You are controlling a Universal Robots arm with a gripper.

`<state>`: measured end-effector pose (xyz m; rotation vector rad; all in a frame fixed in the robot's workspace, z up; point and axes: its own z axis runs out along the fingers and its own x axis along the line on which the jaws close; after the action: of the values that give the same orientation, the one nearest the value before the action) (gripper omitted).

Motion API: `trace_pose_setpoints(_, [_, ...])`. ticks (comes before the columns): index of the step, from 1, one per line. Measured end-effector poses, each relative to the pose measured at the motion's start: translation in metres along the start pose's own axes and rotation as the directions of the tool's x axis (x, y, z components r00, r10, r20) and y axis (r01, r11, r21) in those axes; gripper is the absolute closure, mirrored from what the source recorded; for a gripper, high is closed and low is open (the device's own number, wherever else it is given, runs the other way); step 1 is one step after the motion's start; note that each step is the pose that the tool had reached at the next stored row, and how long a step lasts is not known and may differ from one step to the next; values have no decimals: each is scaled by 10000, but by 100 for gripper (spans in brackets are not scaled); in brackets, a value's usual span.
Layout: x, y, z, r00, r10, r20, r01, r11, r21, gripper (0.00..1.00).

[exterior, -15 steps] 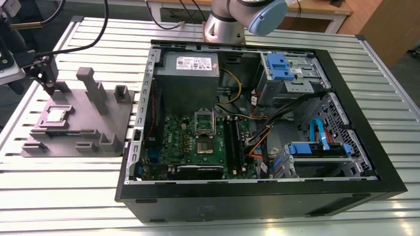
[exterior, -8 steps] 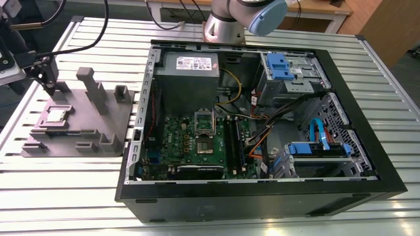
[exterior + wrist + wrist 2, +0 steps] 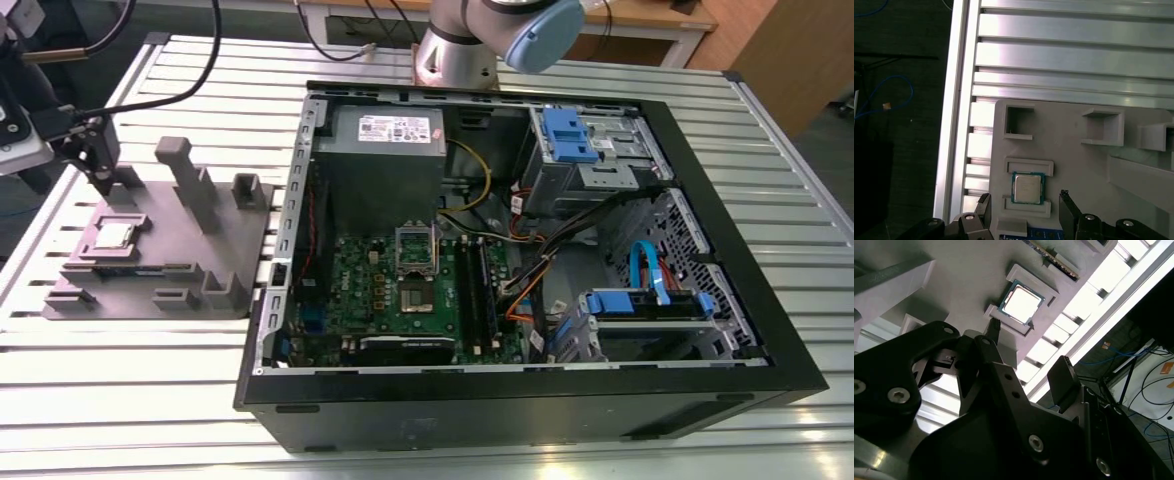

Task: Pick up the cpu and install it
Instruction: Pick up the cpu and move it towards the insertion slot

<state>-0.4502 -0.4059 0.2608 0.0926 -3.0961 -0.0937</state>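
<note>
The cpu (image 3: pixel 114 235), a small square chip with a shiny silver top, lies flat in a shallow seat of the grey plastic fixture (image 3: pixel 200 270) at the exterior view's left. My gripper (image 3: pixel 102 172) hangs a little above it, apart from it. In both wrist views the dark fingers stand open with nothing between them. The cpu (image 3: pixel 1028 188) lies between the two fingertips (image 3: pixel 985 201) in the first wrist view. In the second wrist view the cpu (image 3: pixel 1021 302) lies just beyond the gripper (image 3: pixel 1029 347). The metal-framed socket (image 3: pixel 415 250) sits on the green motherboard inside the open computer case.
The open black computer case (image 3: pixel 534 400) lies on the slatted aluminium table (image 3: pixel 747 150), to the exterior view's right of the fixture. Upright grey blocks (image 3: pixel 187 180) rise from the fixture near the gripper. The table's edge (image 3: pixel 954 125) runs close beside the fixture.
</note>
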Motion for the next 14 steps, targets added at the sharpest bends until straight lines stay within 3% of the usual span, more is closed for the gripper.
trace_pose_setpoints(9, [-5,-3,34,10000,17,1,-17,10000,-1,35])
trace_pose_setpoints(14, [-9,-8,111,10000,17,2,-17,10000,-4,35])
